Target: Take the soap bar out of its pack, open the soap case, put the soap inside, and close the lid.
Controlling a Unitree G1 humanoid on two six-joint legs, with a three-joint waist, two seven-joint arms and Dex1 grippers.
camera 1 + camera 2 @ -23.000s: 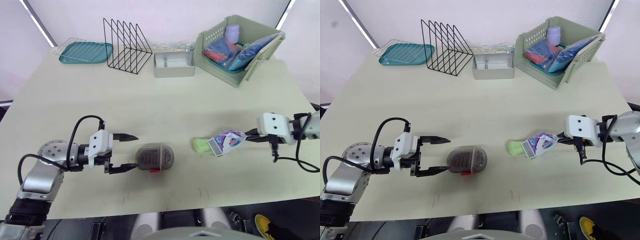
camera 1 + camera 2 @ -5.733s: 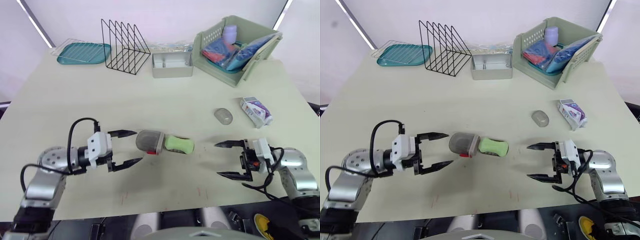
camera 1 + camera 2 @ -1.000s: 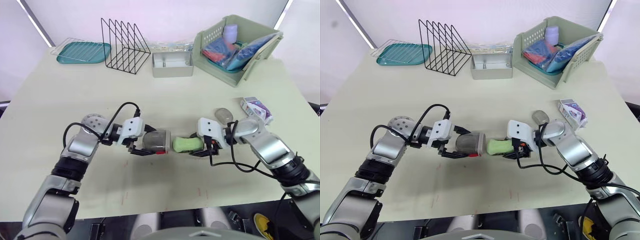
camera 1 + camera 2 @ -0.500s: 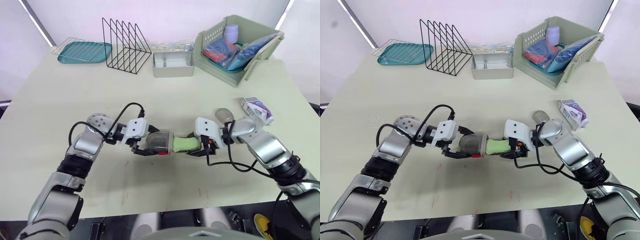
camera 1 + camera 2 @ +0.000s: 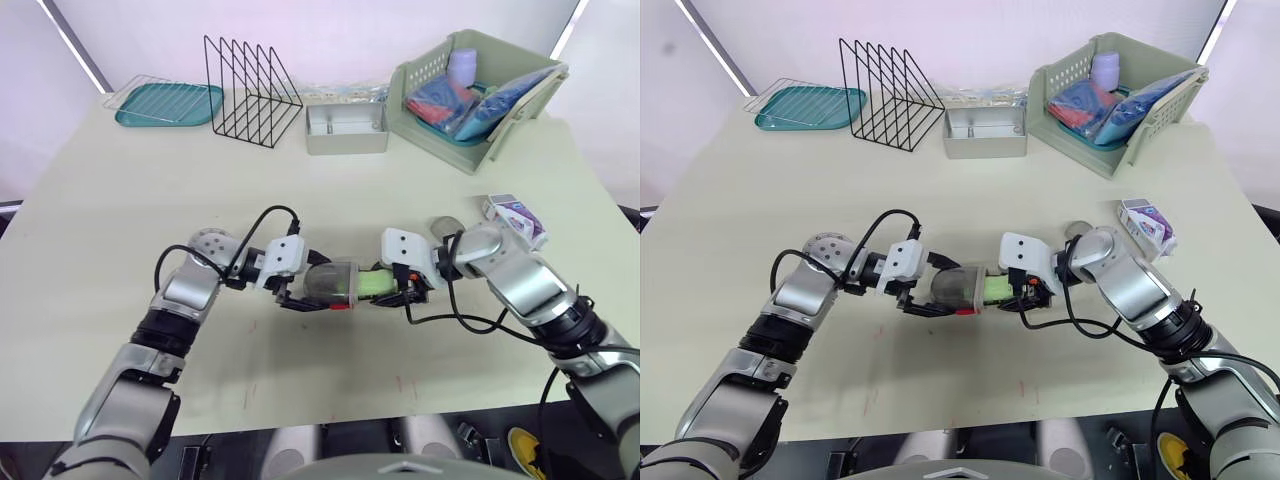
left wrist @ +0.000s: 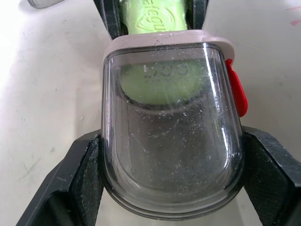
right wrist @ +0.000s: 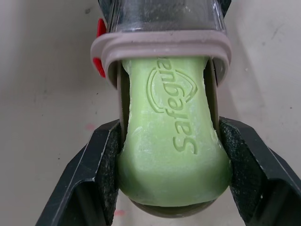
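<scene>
Green soap bar (image 5: 377,283): from the head, it lies at the front middle of the surface (image 5: 300,200). Its left end is inside the open mouth of the soap case (image 5: 333,284) and the rest sticks out to the right.
Soap case: it is on its side, a smoky clear shell with its mouth turned to the robot's right and a red latch (image 5: 340,305) on its near edge.
Left claw (image 5: 315,287): clamped across the soap case, with one black finger on the far side and one on the near side.
Right claw (image 5: 388,286): clamped on the exposed end of the soap bar and facing the left claw.
Lid (image 5: 447,227): a grey oval lying apart on the surface, just behind the right arm.
Pack (image 5: 515,218): lies flat near the right edge, beside the lid.
Far edge: a teal tray (image 5: 170,103), wire rack (image 5: 250,90), metal tin (image 5: 347,130) and basket (image 5: 480,150) stand in a row.
Left wrist: black fingers (image 6: 80,183) press both flanks of the case. The green bar shows through the shell, part-way in, and the red latch sits at the rim.
Right wrist: fingers (image 7: 106,160) pinch the bar's rounded end, with its embossed face in sight. The leading end has passed the case's grey rim.
</scene>
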